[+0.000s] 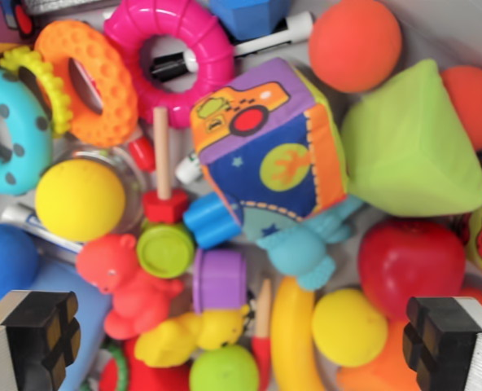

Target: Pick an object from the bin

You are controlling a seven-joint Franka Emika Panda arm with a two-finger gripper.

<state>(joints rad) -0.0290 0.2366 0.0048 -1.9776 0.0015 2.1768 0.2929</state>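
While you hover over the bin:
Gripper (245,342): jaws spread wide and empty, one black pad at each lower corner of the wrist view.
Candidate: the yellow banana (294,338), lying between the pads, slightly toward the wrist view's right.
Long axis: roughly top to bottom, so across the closing line.
Neighbours: yellow ball (348,327) touching it; purple block (220,279) just beside.

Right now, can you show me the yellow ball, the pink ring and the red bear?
yellow ball (80,199), wrist view, middle of its face.
pink ring (208,37), wrist view, its right band.
red bear (119,273), wrist view, its chest.
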